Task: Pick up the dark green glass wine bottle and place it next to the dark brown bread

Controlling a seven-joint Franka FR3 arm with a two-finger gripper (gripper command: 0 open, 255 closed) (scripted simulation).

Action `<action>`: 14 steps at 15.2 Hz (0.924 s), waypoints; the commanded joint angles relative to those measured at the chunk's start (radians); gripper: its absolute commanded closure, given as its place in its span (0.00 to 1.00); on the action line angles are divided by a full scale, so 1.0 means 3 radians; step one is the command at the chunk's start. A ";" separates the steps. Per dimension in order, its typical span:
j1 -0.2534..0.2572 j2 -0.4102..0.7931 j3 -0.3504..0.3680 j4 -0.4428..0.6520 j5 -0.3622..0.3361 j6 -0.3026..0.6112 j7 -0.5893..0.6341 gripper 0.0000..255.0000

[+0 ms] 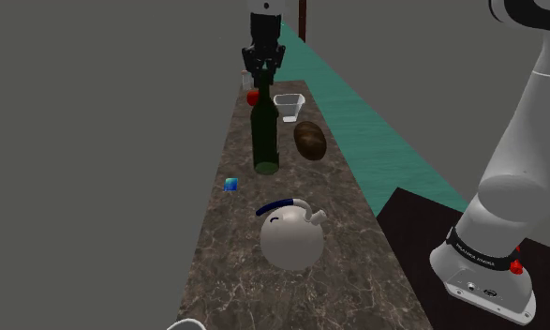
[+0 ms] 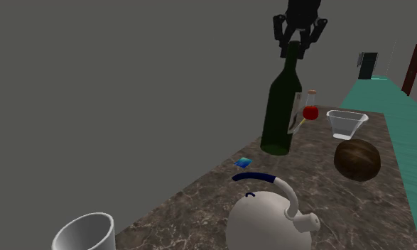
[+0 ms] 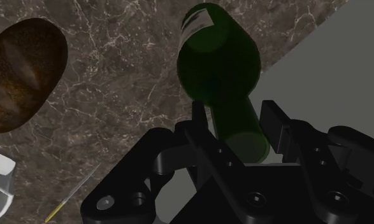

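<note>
Over the table (image 1: 228, 272), the gripper (image 1: 263, 69) hangs spread astride the upright bottle's (image 1: 265, 133) neck; bread (image 1: 309, 140) lies near.

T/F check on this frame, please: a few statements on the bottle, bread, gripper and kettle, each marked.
1. The dark green bottle stands upright on the veined brown counter. True.
2. The bread touches the bottle. False: they are apart, with bare counter between them.
3. The gripper hangs over the kettle. False: it is at the bottle's top, and the kettle sits farther along the counter.
4. The white kettle has a dark blue handle. True.
</note>
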 commanded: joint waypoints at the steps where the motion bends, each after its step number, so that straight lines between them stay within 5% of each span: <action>1: -0.0096 -0.0022 -0.0069 -0.0021 0.0034 0.0000 -0.0170 1.00; 14: -0.0576 0.0164 -0.0434 0.0201 0.0100 -0.0078 -0.1025 1.00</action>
